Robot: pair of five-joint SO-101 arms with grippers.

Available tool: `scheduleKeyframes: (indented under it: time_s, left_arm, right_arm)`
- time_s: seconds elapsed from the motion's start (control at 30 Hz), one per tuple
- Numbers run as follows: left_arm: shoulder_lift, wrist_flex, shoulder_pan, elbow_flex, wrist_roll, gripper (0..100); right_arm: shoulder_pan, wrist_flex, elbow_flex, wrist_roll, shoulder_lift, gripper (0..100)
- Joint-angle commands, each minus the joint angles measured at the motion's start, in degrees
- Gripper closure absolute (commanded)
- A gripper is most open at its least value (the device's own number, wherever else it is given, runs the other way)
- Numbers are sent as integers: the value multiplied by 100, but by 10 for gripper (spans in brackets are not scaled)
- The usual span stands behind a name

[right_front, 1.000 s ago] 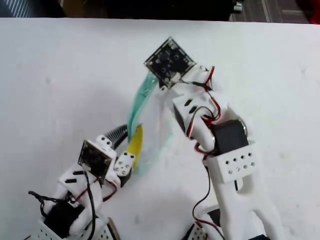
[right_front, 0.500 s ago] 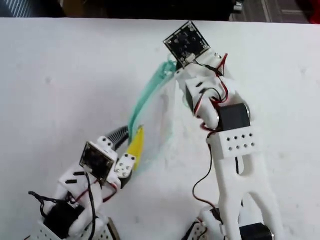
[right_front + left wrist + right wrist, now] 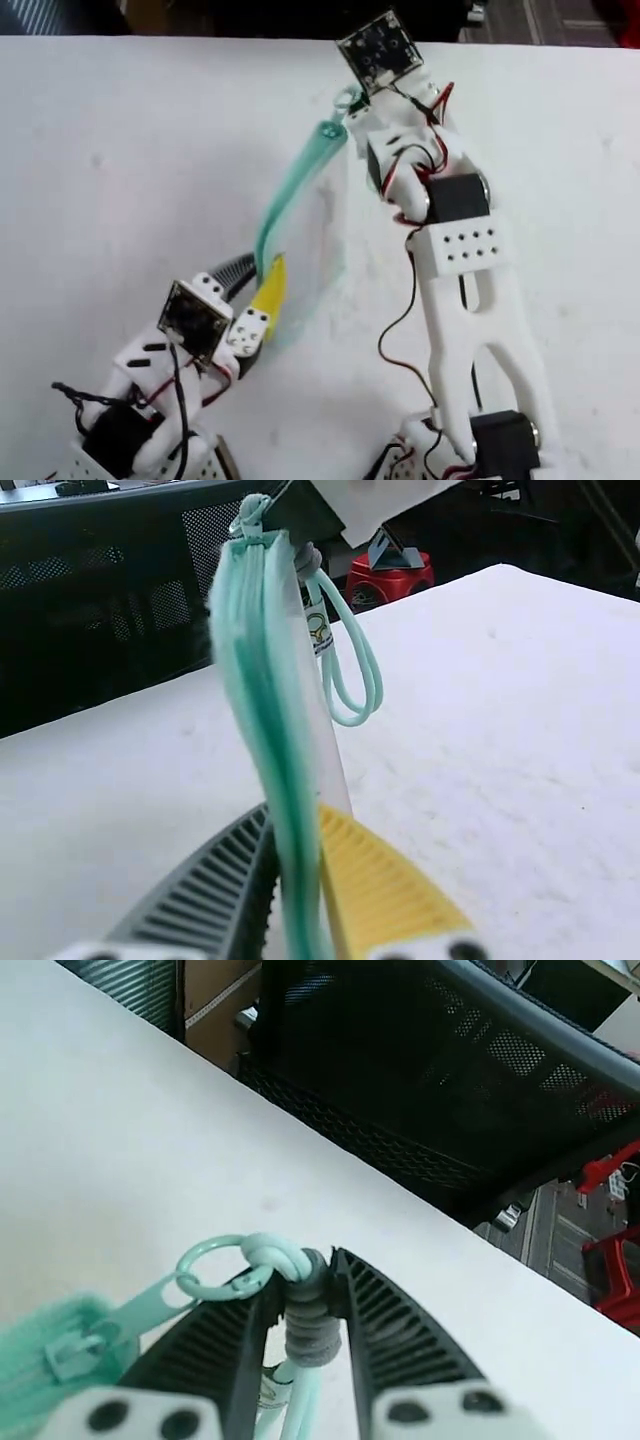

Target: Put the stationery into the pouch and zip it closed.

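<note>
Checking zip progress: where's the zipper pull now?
The zipper pull sits at the pouch's far end in the high view, near the table's far edge; its cord loop is pinched in the right gripper.

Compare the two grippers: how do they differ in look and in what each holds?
The left gripper is grey on one side, yellow on the other; the right gripper is black on both. The left gripper clamps the teal zipper edge of the pouch; the right gripper pinches the grey bead on its pull cord. Both are shut, with the pouch held between them.
</note>
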Motion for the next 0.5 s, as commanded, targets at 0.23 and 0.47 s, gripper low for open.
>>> scheduleKeyframes:
  time_s: [0.23, 0.47]
  left_arm:
    - [-66, 264, 101, -255, -44, 980]
    - [-66, 255, 92, -246, -44, 980]
  right_arm:
    - [646, -40, -554, -132, 435, 981]
    - [769, 154, -554, 229, 523, 981]
